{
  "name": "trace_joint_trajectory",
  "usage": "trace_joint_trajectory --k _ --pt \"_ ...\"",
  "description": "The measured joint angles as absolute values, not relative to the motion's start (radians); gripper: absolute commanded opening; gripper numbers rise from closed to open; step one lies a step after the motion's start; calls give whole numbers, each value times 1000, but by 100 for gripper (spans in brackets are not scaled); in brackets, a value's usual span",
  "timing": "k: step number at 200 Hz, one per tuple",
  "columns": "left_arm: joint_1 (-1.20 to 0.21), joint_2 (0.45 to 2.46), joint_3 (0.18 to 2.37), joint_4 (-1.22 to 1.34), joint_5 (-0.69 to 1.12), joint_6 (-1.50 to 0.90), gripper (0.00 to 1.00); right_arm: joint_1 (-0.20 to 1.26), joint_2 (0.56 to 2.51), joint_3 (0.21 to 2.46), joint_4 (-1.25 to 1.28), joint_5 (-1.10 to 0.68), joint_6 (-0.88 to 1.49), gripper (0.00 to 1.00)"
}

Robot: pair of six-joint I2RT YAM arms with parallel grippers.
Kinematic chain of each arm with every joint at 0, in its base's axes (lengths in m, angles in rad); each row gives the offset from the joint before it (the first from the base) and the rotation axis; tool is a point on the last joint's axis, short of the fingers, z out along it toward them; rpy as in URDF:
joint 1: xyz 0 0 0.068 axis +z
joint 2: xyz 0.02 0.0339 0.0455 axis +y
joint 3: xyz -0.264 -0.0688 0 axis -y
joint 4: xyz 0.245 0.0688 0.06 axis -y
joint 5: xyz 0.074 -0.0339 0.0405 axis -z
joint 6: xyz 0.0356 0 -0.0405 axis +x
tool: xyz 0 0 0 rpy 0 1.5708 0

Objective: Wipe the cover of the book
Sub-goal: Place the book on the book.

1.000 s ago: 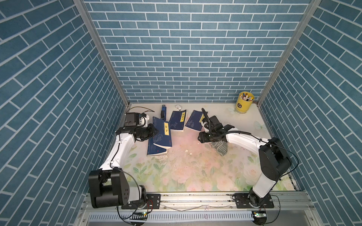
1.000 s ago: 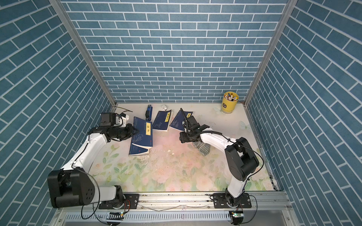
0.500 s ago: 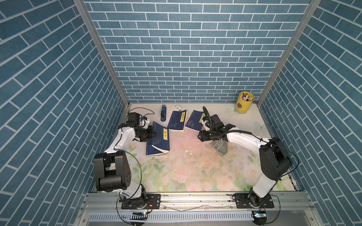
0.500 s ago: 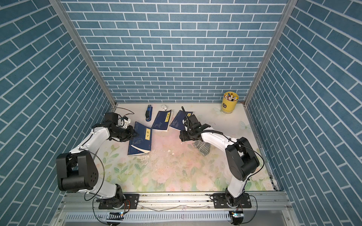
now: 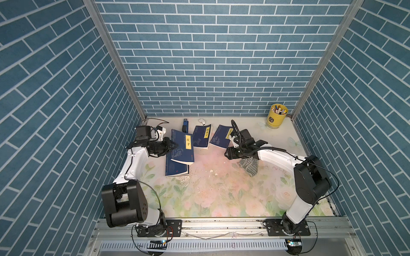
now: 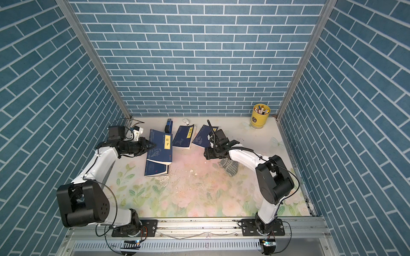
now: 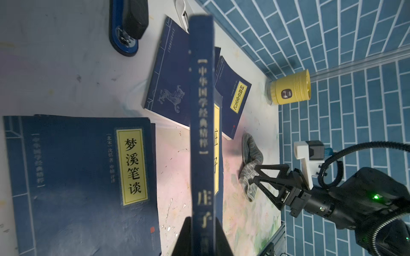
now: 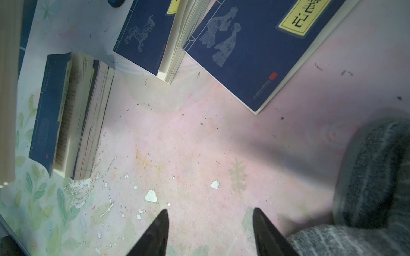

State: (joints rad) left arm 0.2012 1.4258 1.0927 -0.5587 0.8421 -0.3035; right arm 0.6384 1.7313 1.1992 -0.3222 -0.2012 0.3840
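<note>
At the back corner the yellow cup [image 5: 276, 119] holds pens [image 5: 279, 110]; left gripper [image 6: 153, 146] clamps the book [image 6: 160, 153]; right gripper [image 8: 210, 210] gapes empty.

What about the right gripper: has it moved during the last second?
No. The right gripper keeps its place just beside the striped cloth, with its jaws open and empty.

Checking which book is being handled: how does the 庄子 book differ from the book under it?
The 庄子 book is clamped at its spine by the left gripper; the lower book is untouched. The 庄子 book sits on top, partly overlapping; the lower book lies flat on the table. The lower book's label reads 梦溪笔谈. Both have dark blue covers with yellow title labels.
</note>
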Motion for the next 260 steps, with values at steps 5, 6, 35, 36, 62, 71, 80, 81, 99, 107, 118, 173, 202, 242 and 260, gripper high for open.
trace_joint_trajectory --k 5,6,35,36,62,71,80,81,99,107,118,173,202,242,260 --pt "215 1420 1089 -556 843 -305 0 638 1731 1199 -322 -202 384 60" --pt "217 1420 1088 -556 843 -305 0 638 1731 1199 -322 -203 384 60" --pt "269 1414 1079 -587 782 -295 0 638 1731 1199 -321 -209 384 60" --pt "270 1414 1079 -589 776 -294 0 638 1731 1199 -321 -209 384 60" --pt "274 1450 1078 -617 710 -276 0 638 1731 1199 -320 -216 384 60" --pt "274 1470 1076 -616 703 -273 0 638 1731 1199 -320 -218 384 60" --pt "274 1493 1073 -614 697 -271 0 638 1731 1199 -319 -221 384 60" --pt "274 1494 1073 -614 696 -270 0 638 1731 1199 -318 -221 384 60" --pt "274 1551 1060 -602 684 -263 0 638 1731 1199 -313 -225 384 60" --pt "273 1573 1052 -593 680 -263 0 638 1731 1199 -311 -226 384 60" --pt "272 1605 1040 -582 673 -263 0 638 1731 1199 -310 -226 383 60" --pt "234 1654 1034 -570 593 -252 0 633 1731 1194 -306 -225 367 60" --pt "220 1654 1034 -569 538 -245 0 631 1731 1193 -305 -225 365 61" --pt "197 1658 1034 -563 496 -234 2 629 1731 1188 -305 -225 363 61" --pt "191 1661 1037 -563 485 -229 6 629 1731 1188 -305 -225 361 61"
